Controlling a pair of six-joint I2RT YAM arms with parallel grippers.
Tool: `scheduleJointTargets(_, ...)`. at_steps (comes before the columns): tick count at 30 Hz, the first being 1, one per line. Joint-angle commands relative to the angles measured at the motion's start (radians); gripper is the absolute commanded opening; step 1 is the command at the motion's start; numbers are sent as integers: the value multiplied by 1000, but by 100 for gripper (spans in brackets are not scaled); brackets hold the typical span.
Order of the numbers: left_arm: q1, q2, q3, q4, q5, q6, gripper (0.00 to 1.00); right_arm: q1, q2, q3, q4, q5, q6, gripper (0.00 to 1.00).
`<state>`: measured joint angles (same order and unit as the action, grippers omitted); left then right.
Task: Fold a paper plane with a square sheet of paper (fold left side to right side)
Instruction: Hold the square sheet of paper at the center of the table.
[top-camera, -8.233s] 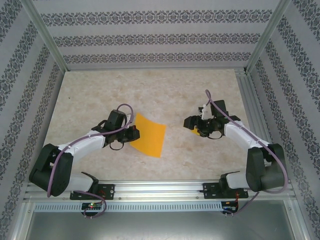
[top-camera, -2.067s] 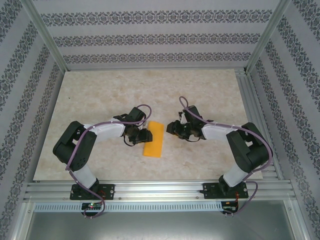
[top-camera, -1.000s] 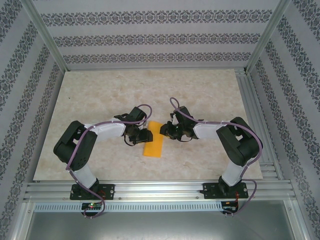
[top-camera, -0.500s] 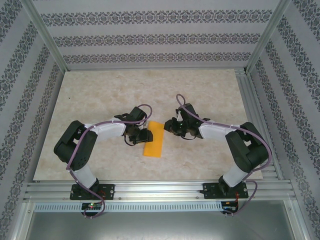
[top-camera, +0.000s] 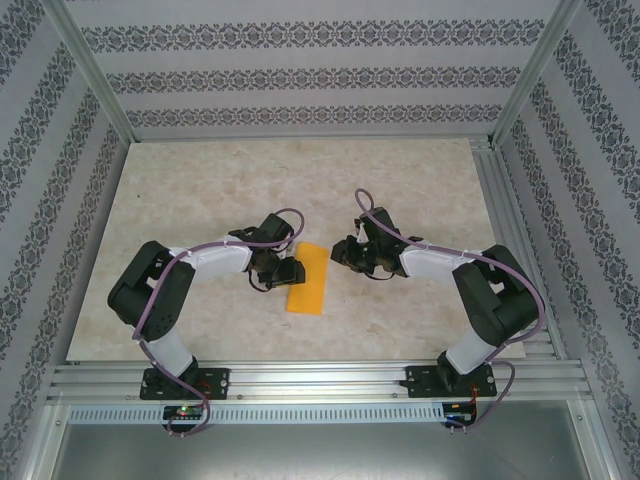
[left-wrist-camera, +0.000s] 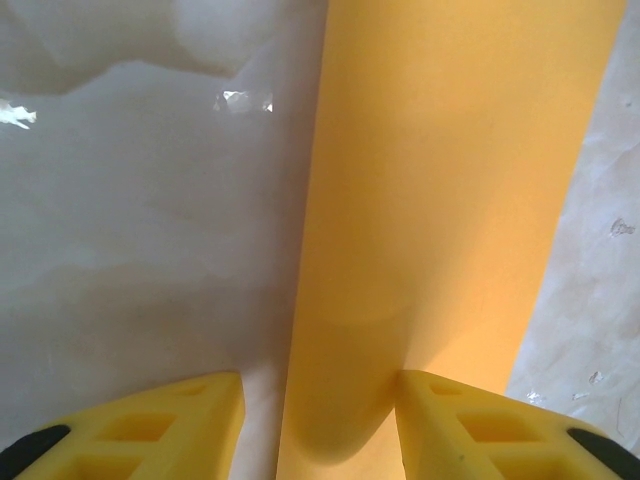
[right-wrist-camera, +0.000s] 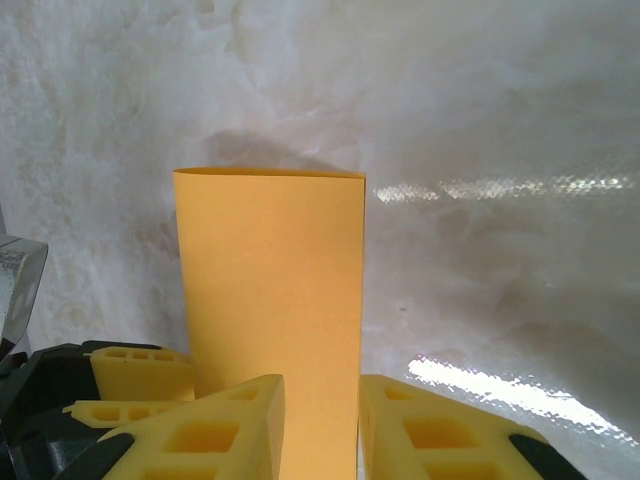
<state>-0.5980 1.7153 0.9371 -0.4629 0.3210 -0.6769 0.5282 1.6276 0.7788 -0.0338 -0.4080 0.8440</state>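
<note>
Paper sheet (top-camera: 307, 279) is lying folded in half, a narrow strip flat on the table (top-camera: 190, 180), midway between both arms. Left gripper (top-camera: 291, 272) is sitting at its left long edge with fingers (left-wrist-camera: 180, 425) spread, straddling that edge: one tip over paper, one over bare table. Right gripper (top-camera: 339, 256) is sitting at the far right corner, jaws slightly apart, paper showing through the gap, no clear pinch.
</note>
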Motion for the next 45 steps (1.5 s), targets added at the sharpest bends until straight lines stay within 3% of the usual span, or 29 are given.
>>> scheduleJointTargets(1, -14, 49, -5, 23, -54, -4, 47, 2, -2, -12, 10, 4, -9, 27)
scheduleJointTargets(45, -16, 60, -8, 29, -41, 7, 47, 52, 69, 29, 48, -26, 16, 26)
